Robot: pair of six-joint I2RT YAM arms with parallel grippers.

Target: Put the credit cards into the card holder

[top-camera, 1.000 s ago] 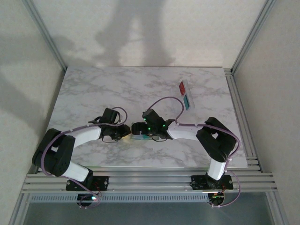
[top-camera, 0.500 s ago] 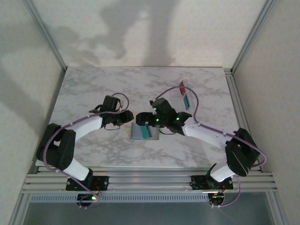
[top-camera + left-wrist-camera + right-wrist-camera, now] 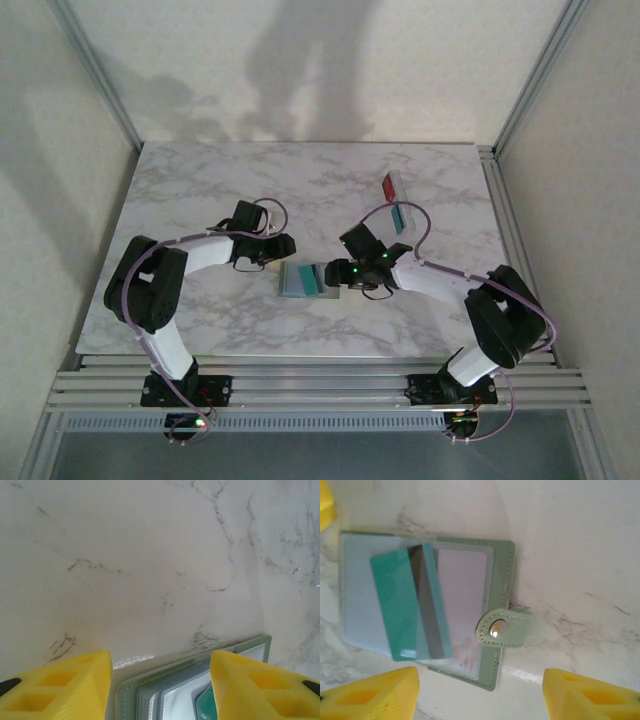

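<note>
Left pincer (image 3: 160,667) and right pincer (image 3: 480,682) both gape empty, so the teal card (image 3: 402,605), askew across the card holder (image 3: 503,570), may slide off if nudged

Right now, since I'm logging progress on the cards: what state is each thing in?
card holder: open flat on the table, snap tab undone.
teal card: askew on the holder's clear sleeves; whether tucked in, unclear.
red card: far right of the table, away from the holder.
second teal card: beside the red card.
left gripper: open, empty.
right gripper: open, empty.
</note>
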